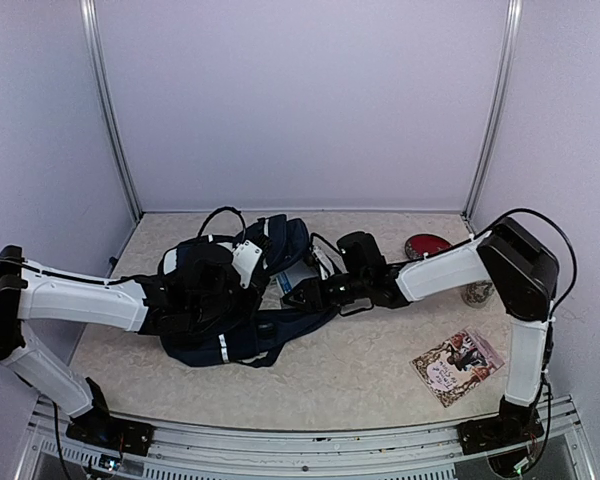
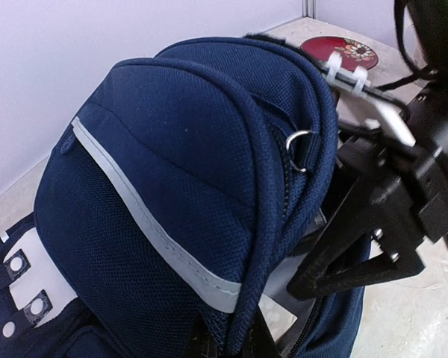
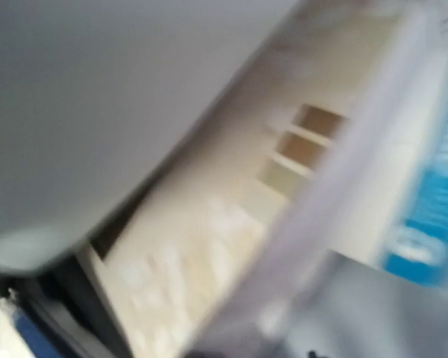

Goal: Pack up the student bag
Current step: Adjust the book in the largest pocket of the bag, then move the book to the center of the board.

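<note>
The student bag [image 1: 250, 335] was seen lying left of centre on a pale, mottled table [image 1: 360, 370], enclosed by plain lilac walls [image 1: 300, 100]. Its navy cloth was woven as coarse mesh, crossed by a grey stripe [image 2: 157, 224]. The left gripper [image 1: 215, 285] was pressed against it, the right gripper [image 1: 315, 292] at its opening; the left was nearly closed, but whether the right was spread or closed could not be told. In the right wrist view, blue print [image 3: 433, 216] was blurred beyond reading.

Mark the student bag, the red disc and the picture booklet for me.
student bag [image 2: 172, 171], left wrist view, navy panel above the pale stripe.
red disc [image 1: 427, 244], top external view, its centre.
booklet [image 1: 458, 366], top external view, middle of its cover.
</note>
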Controlling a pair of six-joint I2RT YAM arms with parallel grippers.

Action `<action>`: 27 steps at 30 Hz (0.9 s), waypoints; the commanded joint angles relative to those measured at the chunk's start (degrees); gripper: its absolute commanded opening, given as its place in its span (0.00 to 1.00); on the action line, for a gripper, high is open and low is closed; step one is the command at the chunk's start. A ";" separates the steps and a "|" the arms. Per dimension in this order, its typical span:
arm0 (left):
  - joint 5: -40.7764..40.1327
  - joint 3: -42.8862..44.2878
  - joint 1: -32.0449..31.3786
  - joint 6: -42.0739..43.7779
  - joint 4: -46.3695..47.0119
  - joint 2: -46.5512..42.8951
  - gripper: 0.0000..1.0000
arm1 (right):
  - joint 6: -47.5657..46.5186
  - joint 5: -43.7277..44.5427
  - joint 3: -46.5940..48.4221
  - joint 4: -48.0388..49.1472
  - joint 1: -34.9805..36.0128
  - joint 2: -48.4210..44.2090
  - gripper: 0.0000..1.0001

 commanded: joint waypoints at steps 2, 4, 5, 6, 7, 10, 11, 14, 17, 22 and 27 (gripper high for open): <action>0.18 -0.29 0.76 0.99 8.11 -4.42 0.00 | -8.92 28.69 -0.46 -26.51 0.56 -15.24 0.69; 0.16 -0.41 0.83 1.18 8.34 -4.28 0.00 | -7.69 38.19 -1.19 -35.33 0.59 -19.49 0.95; 0.16 -0.46 0.92 1.22 8.53 -4.19 0.00 | -6.10 42.93 -2.04 -40.01 0.55 -21.54 1.00; 0.27 -0.43 0.98 1.23 8.73 -4.00 0.00 | -4.28 46.14 -3.30 -43.19 0.56 -23.53 1.00; 0.50 -0.41 1.05 1.25 8.96 -3.77 0.00 | -1.58 48.67 -4.79 -46.24 0.42 -25.03 1.00; 1.25 -0.05 1.17 1.21 9.43 -2.77 0.00 | 8.56 53.19 -10.17 -54.47 0.34 -28.46 1.00; 1.48 0.11 1.18 1.28 9.46 -2.47 0.00 | 12.21 53.20 -11.82 -57.04 0.00 -28.70 1.00; 2.05 0.75 1.18 1.68 9.08 -1.66 0.00 | 22.62 52.99 -15.00 -65.09 -1.73 -27.94 1.00; 2.29 0.96 1.18 1.99 9.06 -1.22 0.00 | 28.89 53.70 -16.48 -69.79 -2.78 -26.93 1.00; 2.07 1.02 1.27 2.02 8.71 -1.09 0.00 | 34.38 52.02 -19.30 -69.39 -5.38 -29.53 1.00; 1.83 0.68 1.40 2.13 8.62 -1.28 0.00 | 38.89 48.20 -25.49 -65.83 -11.93 -36.55 1.00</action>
